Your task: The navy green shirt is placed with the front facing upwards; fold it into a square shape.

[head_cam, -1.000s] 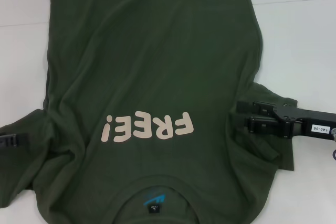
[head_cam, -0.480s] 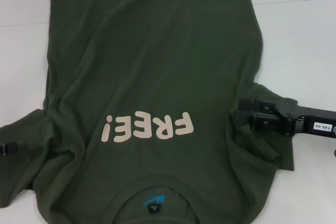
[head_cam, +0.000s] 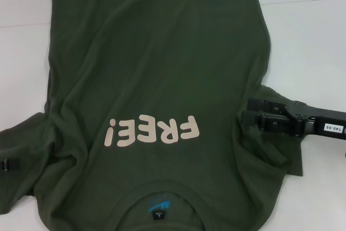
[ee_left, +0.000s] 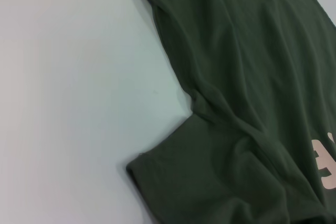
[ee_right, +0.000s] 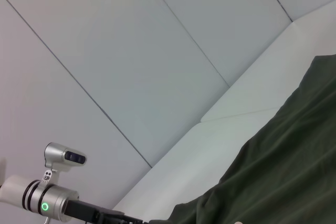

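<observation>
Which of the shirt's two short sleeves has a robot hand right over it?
The sleeve on the robot's right: the black right hand sits over it. The other sleeve has the left hand only at its edge.

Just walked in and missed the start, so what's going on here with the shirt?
A two-armed robot is working on a navy green shirt spread face up on a white table, "FREE" print showing. The right gripper hovers over the shirt's right sleeve, fingers apart. The left gripper is barely in view at the left sleeve. No fold has been made yet.

Right claw (head_cam: 247,116) hovers over shirt's (head_cam: 162,68) right sleeve.
</observation>
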Robot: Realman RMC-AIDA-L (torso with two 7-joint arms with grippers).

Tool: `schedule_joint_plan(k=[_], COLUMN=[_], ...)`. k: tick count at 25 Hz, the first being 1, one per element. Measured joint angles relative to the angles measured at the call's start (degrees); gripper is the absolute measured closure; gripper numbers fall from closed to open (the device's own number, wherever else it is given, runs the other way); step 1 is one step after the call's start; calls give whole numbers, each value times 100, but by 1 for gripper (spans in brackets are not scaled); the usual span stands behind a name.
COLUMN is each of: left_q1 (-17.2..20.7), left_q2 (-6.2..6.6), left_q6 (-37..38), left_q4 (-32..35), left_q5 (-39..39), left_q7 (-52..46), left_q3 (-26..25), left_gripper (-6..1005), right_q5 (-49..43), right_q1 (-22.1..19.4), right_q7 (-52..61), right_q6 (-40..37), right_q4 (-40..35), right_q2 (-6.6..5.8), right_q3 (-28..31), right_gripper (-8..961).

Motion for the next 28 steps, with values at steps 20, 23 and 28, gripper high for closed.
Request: schedule_joint_plan(k=[20,23,28], left_q1=[-81,-62,-60], left_q2=[-18,0,0], left_q6=[-306,-289,-277], left_q4=[-258,-252,-245], left_q5=[5,11,65], left_q7=[69,61,56], left_q3=[101,84,100], left_gripper=[66,67,70], right_q5=[0,0,0], right_q1=[4,9,10], right_q7=[7,8,8], right_q6=[-1,13,2], right_q4=[-9,-9,-9], right_q2=[-9,-10,-25], right_q3=[64,64,97], right_gripper=[6,6,6])
